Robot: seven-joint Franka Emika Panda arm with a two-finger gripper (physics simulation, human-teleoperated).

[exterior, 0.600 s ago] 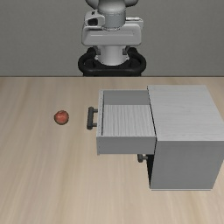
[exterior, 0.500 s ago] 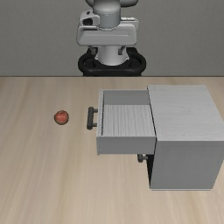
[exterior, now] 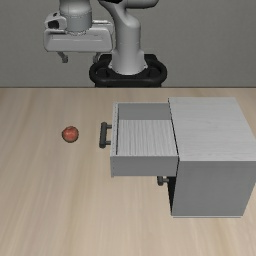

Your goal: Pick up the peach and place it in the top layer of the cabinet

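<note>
Peach (exterior: 69, 133): one item, small, round, reddish-orange. It is found resting on the bare wooden desk (exterior: 40, 200), in the half toward the exterior view's left and nearer the far edge than the near edge. It is touched by nothing. Cabinet (exterior: 212, 150): one item, grey, box-shaped, set on the desk toward the edge at the exterior view's right. Drawer (exterior: 145, 135): the top one, drawn out of the cabinet toward the exterior view's left, its grey ribbed floor exposed from above. Handle (exterior: 103, 134): a dark bar fixed across the drawer front, faced toward the peach and near it, with a strip of bare desk left between the two. A small dark part (exterior: 160, 181) is seen at the cabinet's front below the drawer; what it is cannot be told. Base (exterior: 128, 70): a black ring, seated at the middle of the desk's far edge. Arm (exterior: 125, 40): white, raised from the base and turned toward the exterior view's left. Gripper (exterior: 63, 55): carried at the arm's end, held high and seen against the grey back wall, beyond the far edge and well apart from the peach. It is open.
</note>
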